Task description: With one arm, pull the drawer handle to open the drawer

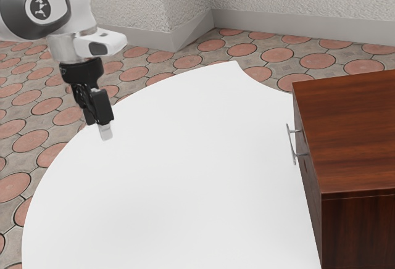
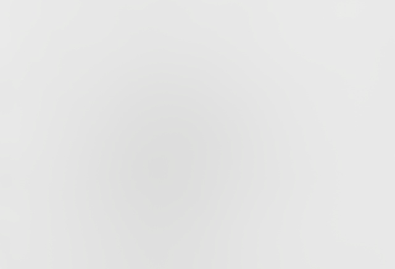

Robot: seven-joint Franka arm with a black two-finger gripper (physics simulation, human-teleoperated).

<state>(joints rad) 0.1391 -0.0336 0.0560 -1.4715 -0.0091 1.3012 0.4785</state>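
A dark wooden cabinet [image 1: 345, 133] stands on the white table at the exterior view's right. Its drawer front faces the exterior view's left and carries a small silver bar handle [image 1: 292, 144]. The drawer front looks flush with the cabinet body. My black gripper [image 1: 106, 132] hangs pointing down over the table's edge on the exterior view's left, far from the handle, with nothing held. I see it side-on, so its opening is hidden. In the wrist view the white tabletop [image 2: 197, 121] lies under my hand.
The round white table [image 1: 185, 182] spreads wide between my gripper and the cabinet. Around it are a floor of red round tiles [image 1: 37, 102] and grey walls [image 1: 185, 4] at the back.
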